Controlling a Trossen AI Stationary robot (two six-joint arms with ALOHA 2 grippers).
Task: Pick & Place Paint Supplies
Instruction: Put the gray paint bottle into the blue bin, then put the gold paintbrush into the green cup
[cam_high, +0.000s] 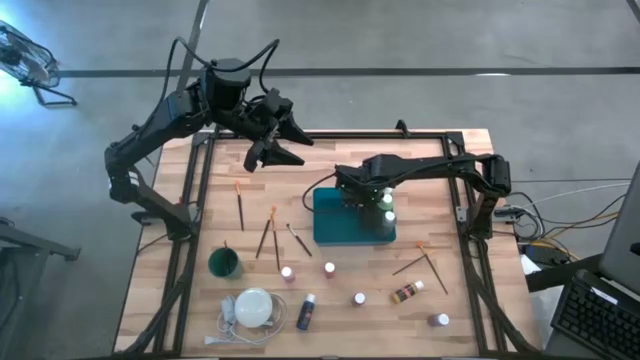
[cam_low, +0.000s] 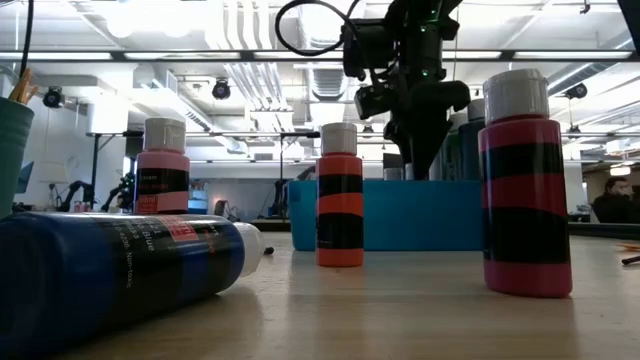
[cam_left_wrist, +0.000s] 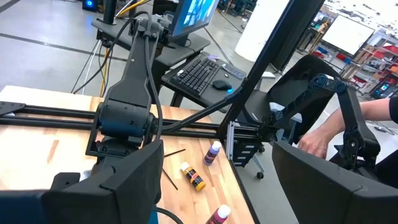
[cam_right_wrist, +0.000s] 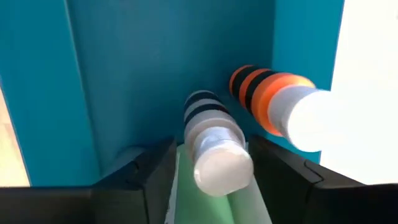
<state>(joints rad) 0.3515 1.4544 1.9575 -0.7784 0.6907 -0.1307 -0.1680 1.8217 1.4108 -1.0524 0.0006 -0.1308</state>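
Observation:
My right gripper (cam_high: 366, 197) (cam_right_wrist: 211, 177) reaches straight down into the teal tray (cam_high: 335, 225) (cam_low: 430, 215), opening around a white-capped paint bottle with black and white stripes. Beside it in the tray are a pale green bottle and an orange-and-black one (cam_right_wrist: 270, 93). My left gripper (cam_high: 278, 140) (cam_left_wrist: 217, 158) hangs open, raised over the table's far left part, touching nothing. More bottles (cam_high: 329, 268) (cam_high: 407, 292) and thin brushes (cam_high: 265, 235) (cam_high: 425, 260) lie loose on the table. My right gripper has the striped bottle between its two opening fingers (cam_right_wrist: 152, 177), coming from above and pointing down. The pale green bottle's lower end and whether it stands on the tray floor are hidden.
A green cup (cam_high: 224, 263) and a white disc with a cord (cam_high: 253, 307) sit near the left front. Red (cam_low: 525, 190) and orange (cam_low: 340, 200) bottles stand and a blue one (cam_low: 120, 270) lies close to the low camera. Black rails frame the table. A person's hand (cam_left_wrist: 311, 146) shows beyond it.

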